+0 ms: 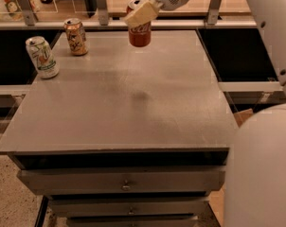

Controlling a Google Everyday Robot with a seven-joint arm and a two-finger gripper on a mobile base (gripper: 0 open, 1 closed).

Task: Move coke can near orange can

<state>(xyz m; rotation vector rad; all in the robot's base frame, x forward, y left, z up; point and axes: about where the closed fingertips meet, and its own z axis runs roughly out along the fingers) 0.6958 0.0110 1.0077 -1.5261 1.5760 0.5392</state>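
**Coke can gripped upright over the far side of the worktop**

We record a grey, matte worktop (133, 117) filling most of the view, with drawers (124, 181) below its near edge. The robot's white body (261, 174) crowds the right foreground. Its arm (271, 27) comes in from the upper right. A railing (48, 25) runs behind the far edge.

The gripper (139, 17) sits over the far-centre of the worktop. Its pale fingers (142, 13) are closed around the top of the coke can (140, 37). The can hangs upright, long axis vertical, its base seemingly clear of the surface.

The orange can (76, 37) stands upright near the far-left corner, well apart from the coke can. A white can (42, 56) stands nearer us on the left edge. Bare worktop lies between the coke can and the orange can.
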